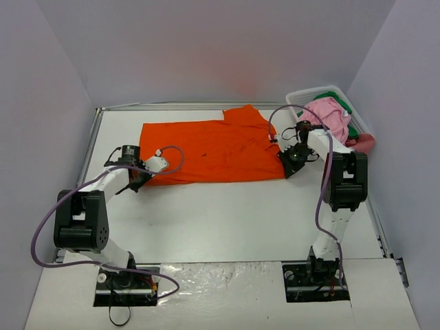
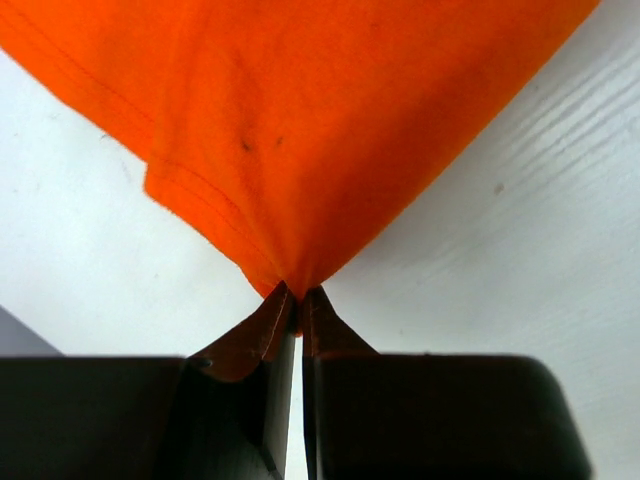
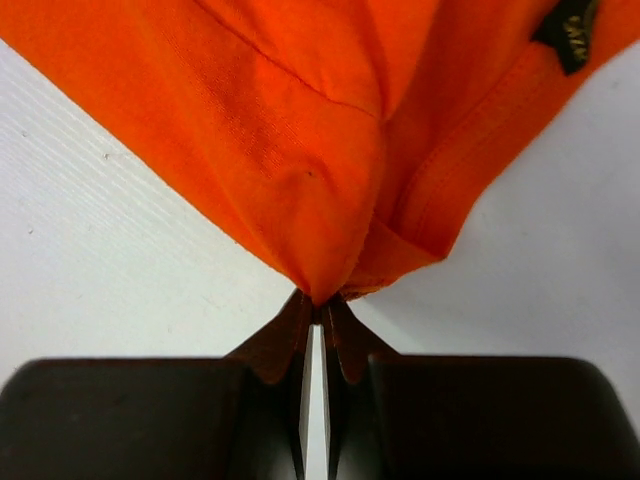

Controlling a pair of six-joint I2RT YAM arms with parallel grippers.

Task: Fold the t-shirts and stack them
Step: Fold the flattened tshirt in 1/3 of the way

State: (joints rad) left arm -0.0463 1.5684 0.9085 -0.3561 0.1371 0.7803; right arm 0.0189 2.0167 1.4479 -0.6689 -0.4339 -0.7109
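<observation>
The orange t-shirt [image 1: 206,151] is lying spread out on the far half of the white table [image 1: 227,220], with its long side running from left to right. A sleeve is pointing toward the far side near its right end. The left gripper [image 1: 143,179] is clenching the near left corner of this shirt. The right gripper [image 1: 283,167] is clenching the near right corner. Both pairs of jaws are pressed together on the cloth.

The white slotted basket [image 1: 307,93] is standing in the far right corner of the table, near the right end of the orange shirt. Inside it, the pink t-shirt [image 1: 330,113] is lying heaped on top, and the green t-shirt [image 1: 353,128] is showing under it on the right. A darker pink-red cloth [image 1: 364,143] is hanging at the near right edge of the basket; it is not possible to tell which garment it belongs to.

Both arms are reaching from their bases at the near edge, with elbows raised and wrists bending down to the table. A purple cable [image 1: 41,234] is looping along the left arm.

Only the top view is showing the basket. The wrist views are showing the cloth gathered to a point between the fingertips. The left wrist view is showing a stitched hem and tiny dark specks. The right wrist view is showing a small dark label [image 3: 565,30], too blurred to read.
</observation>
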